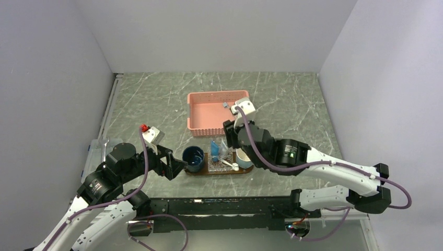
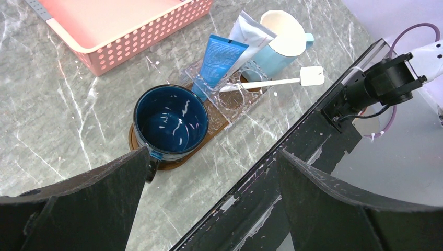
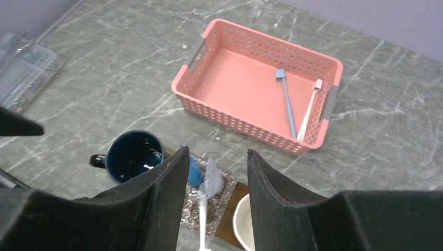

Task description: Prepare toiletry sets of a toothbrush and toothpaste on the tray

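Right wrist view: right gripper (image 3: 217, 157) jaws apart, white toothbrush (image 3: 202, 225) beneath the gap between them, ungripped.

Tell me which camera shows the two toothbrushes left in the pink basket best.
Right wrist: it looks into the pink basket and shows both toothbrushes full length, one blue-grey, one white. Top external shows only one end beside the right arm. Left wrist shows a basket corner, no brushes.

Soft, even overhead light is filling all 3 views; white glare is glinting inside the blue mug (image 2: 171, 123), and shadows are falling faint.
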Robot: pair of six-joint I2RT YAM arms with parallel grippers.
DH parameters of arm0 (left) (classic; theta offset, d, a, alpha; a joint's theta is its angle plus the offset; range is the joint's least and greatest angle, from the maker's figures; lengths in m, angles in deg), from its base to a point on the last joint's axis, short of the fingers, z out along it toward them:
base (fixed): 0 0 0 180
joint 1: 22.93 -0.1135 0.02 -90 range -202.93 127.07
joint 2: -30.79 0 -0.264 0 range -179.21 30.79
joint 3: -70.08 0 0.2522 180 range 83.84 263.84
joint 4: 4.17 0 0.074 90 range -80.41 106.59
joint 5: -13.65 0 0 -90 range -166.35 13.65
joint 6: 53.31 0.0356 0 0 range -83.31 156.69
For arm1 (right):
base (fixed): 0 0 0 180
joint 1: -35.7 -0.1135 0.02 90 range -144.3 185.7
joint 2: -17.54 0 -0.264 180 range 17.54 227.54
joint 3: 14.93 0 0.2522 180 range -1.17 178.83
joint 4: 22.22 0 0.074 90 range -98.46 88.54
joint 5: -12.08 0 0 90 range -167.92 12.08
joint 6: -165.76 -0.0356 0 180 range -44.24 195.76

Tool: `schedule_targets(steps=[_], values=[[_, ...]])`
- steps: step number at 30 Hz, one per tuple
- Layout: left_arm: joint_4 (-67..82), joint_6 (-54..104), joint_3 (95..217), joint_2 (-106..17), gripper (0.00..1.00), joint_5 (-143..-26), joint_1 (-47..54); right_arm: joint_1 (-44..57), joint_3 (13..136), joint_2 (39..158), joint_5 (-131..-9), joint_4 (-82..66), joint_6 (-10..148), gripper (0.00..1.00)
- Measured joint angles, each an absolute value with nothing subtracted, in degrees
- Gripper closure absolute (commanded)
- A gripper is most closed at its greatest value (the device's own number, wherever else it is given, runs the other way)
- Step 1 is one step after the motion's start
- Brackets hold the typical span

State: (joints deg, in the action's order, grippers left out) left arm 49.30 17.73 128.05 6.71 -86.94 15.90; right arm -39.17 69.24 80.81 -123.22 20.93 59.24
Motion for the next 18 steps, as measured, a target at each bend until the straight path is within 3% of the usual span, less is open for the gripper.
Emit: schedule_targets(steps=[18], values=[[49.3,17.5,128.0,7.2,0.04,-86.0,15.1,-14.7,81.8,100.5,-101.3,29.2,60.0,0.49]])
